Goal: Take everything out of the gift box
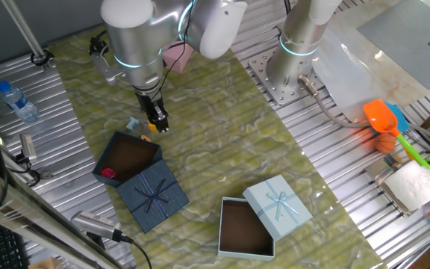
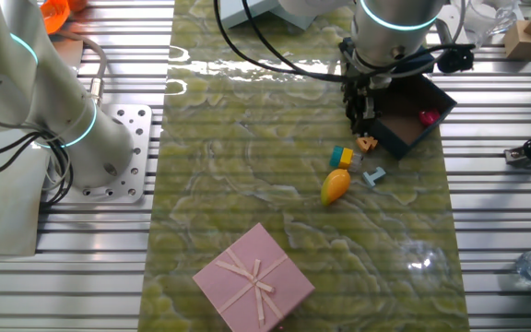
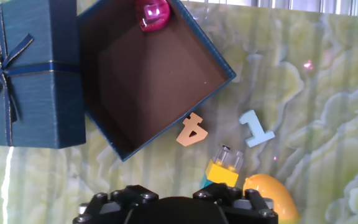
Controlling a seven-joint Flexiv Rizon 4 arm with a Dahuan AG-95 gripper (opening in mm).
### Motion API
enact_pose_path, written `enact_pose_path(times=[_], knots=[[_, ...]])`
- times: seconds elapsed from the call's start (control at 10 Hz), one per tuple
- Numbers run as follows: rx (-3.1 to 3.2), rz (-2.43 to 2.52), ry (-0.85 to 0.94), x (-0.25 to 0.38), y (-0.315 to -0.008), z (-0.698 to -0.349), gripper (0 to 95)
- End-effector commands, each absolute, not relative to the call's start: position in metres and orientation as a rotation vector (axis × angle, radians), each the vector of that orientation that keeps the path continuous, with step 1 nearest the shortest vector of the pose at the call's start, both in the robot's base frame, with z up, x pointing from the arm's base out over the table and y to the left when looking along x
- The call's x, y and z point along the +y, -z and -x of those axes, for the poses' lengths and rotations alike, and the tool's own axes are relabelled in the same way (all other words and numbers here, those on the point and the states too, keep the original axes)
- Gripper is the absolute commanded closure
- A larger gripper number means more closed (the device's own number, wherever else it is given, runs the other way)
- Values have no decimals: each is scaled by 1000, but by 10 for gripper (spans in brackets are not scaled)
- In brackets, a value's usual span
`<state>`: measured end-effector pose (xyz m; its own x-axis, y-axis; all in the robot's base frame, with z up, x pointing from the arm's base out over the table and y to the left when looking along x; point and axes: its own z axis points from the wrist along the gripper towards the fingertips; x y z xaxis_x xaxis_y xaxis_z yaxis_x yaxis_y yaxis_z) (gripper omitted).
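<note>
Green marbled mat [image 1: 222,142] over a ribbed metal table [image 1: 73,104], seen from two sides and from the hand.

Left to right in the hand view: navy lid [image 3: 27,74] with its thin ribbon bow, resting against the open gift box [image 3: 225,65]; inside the box, only a pink toy [image 3: 153,14] tucked in the far corner. Just outside the box's near wall, an orange figure 4 [image 3: 191,130]; beside it a pale blue figure 1 [image 3: 255,129]; below these a yellow block [image 3: 224,169] with a clear top, and a yellow-orange egg shape [image 3: 272,196] at the lower edge.

Emptying well along, by the look of it: four pieces already out on the mat, one pink piece left in the box. Next move, as a guess: swing back over the box, drop into the far corner, close on the pink toy without catching the wall.

Gripper [image 1: 158,119] hanging low over the mat just beside the box, near the scattered pieces. Nothing visibly held between the fingers; opening width not readable from any view, fingertips outside the hand view and too small in the fixed ones.

Further right, away from the work: light blue box [image 1: 248,220] with its lid, and a pink box [image 2: 254,279].
</note>
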<state>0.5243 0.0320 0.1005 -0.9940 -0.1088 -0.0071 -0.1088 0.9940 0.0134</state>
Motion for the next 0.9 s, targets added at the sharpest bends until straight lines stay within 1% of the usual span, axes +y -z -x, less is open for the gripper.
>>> enact_pose_path(times=[0.1, 0.3, 0.5, 0.6, 0.7, 0.8, 0.9], knots=[[3126, 172, -17, 32, -101, -524, 380], [3097, 171, 23, 32, -101, -525, 380], [3088, 168, 118, 33, -101, -526, 380], [3095, 155, 122, 33, -101, -526, 570], [3097, 141, 119, 33, -101, -526, 570], [3098, 132, 118, 33, -100, -526, 760], [3098, 126, 118, 33, -100, -526, 760]])
